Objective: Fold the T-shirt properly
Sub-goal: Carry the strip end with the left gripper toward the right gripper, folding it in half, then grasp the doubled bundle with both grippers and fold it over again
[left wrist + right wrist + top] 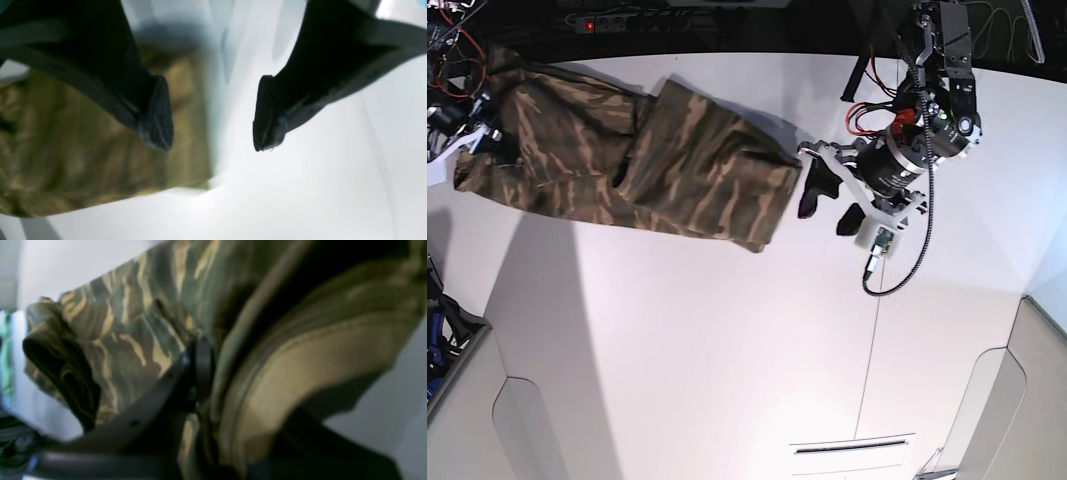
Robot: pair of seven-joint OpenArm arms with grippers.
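Note:
The camouflage T-shirt (pixel 647 165) lies stretched across the far left of the white table (pixel 727 340), partly bunched, with a fold near its middle. My left gripper (pixel 829 208) is open and empty, just off the shirt's right edge. In the left wrist view the left gripper (pixel 211 133) hovers over that edge, with one finger over the cloth (pixel 83 140) and the other over bare table. My right gripper (pixel 472 135) is at the shirt's far left end. In the right wrist view the right gripper (pixel 240 400) is shut on a hem of the T-shirt (pixel 126 326), and the cloth hides one finger.
Red and black cables (pixel 447 50) are bunched at the far left corner. The left arm's body and cables (pixel 927 120) are at the far right. The table has rounded cut-outs (pixel 537 430) along its near edge.

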